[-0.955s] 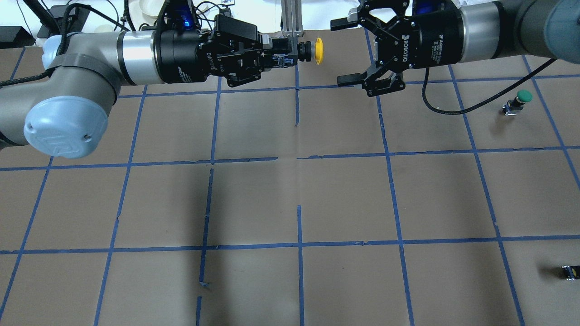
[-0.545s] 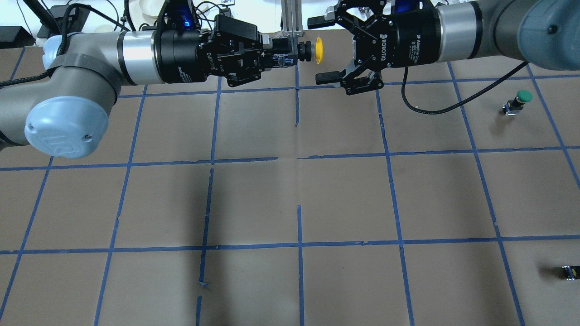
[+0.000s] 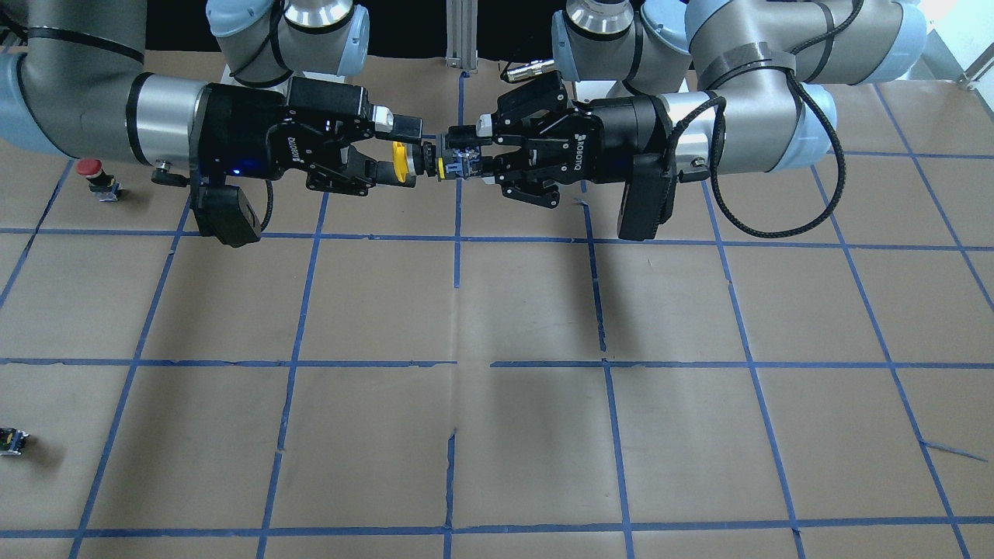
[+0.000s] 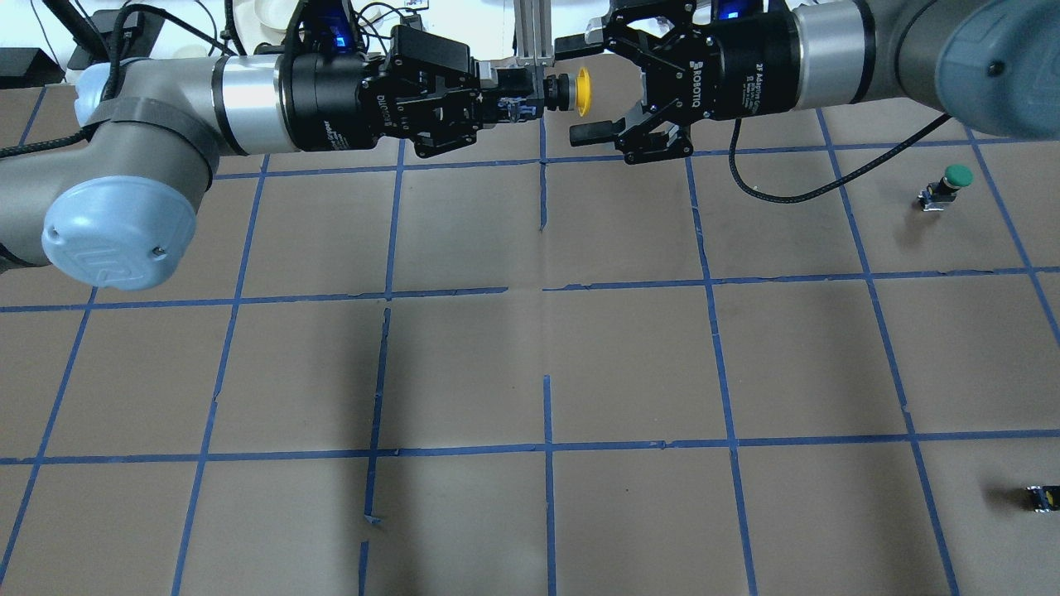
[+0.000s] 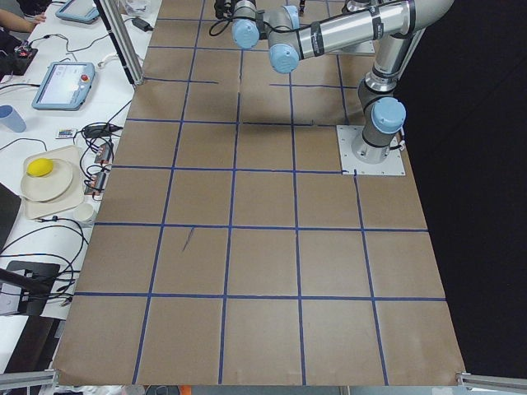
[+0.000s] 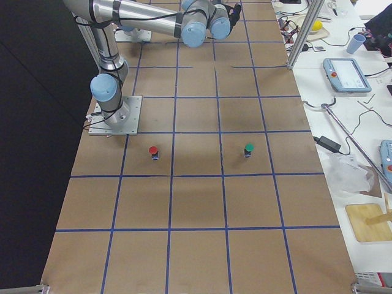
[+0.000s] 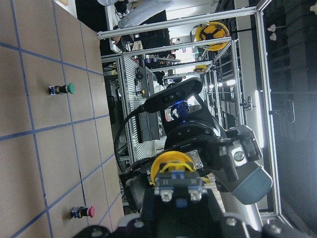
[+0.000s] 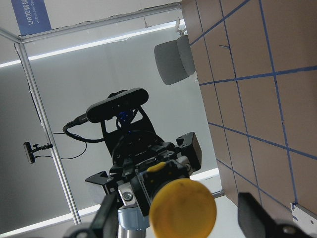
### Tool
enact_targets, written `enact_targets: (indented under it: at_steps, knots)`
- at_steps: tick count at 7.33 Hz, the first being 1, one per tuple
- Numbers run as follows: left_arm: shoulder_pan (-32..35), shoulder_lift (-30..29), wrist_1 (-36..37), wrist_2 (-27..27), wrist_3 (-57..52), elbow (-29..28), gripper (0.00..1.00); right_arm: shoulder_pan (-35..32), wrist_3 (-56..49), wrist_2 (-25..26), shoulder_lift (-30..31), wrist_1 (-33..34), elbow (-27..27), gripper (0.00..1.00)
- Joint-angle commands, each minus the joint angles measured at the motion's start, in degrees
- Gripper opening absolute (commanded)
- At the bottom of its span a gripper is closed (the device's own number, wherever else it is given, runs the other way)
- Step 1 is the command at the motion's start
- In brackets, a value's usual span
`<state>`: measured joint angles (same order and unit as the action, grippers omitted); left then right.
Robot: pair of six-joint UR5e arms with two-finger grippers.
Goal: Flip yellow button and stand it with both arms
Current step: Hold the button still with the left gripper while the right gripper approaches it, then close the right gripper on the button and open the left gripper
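Midair over the table (image 4: pixel 629 364), your left gripper (image 4: pixel 527 98) is clamped on the black-and-grey body of the yellow button (image 4: pixel 583 89). It holds the button level, with the round cap pointing away from its own wrist. Your right gripper (image 4: pixel 578 86) faces it head-on with its jaws spread wide, one on either side of the yellow cap. The right wrist view shows the cap centred between the two fingers (image 8: pixel 253 215), with a clear gap on each side, so nothing is gripped there. Down on the brown paper, well apart from the hand-off, a green-capped button (image 4: pixel 952 180) and a red-capped button (image 3: pixel 95 172) sit on your robot's right side. The red-capped one lies at the top view's right edge, its cap out of frame.
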<state>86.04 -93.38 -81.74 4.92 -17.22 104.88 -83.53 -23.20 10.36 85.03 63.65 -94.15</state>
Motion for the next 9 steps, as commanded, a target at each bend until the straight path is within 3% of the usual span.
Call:
enact_targets:
  at_steps: [1,2,4,5,6,9]
  knots:
    - [0.00,0.04,0.00,0.00,-0.09,0.06,0.15,0.21,-0.01,0.01,0.05,0.33,0.02,0.37]
    - [0.00,0.21,0.00,0.00,-0.09,-0.03,0.15,0.21,0.00,0.27,0.14,1.12,0.10,0.26]
    - [0.00,0.57,0.35,0.09,-0.27,0.06,0.15,0.21,0.35,0.27,0.14,1.21,0.02,0.26]
    - [0.00,0.57,1.05,0.44,-0.18,0.15,0.27,0.21,0.35,0.27,0.14,1.21,0.02,0.26]
    - [0.00,0.13,1.14,0.87,-0.18,0.15,0.99,0.21,0.43,0.27,0.14,1.21,0.10,0.26]
    - [-0.44,0.22,1.14,1.05,0.35,-0.03,1.00,0.21,0.26,1.49,0.40,1.56,0.45,0.26]
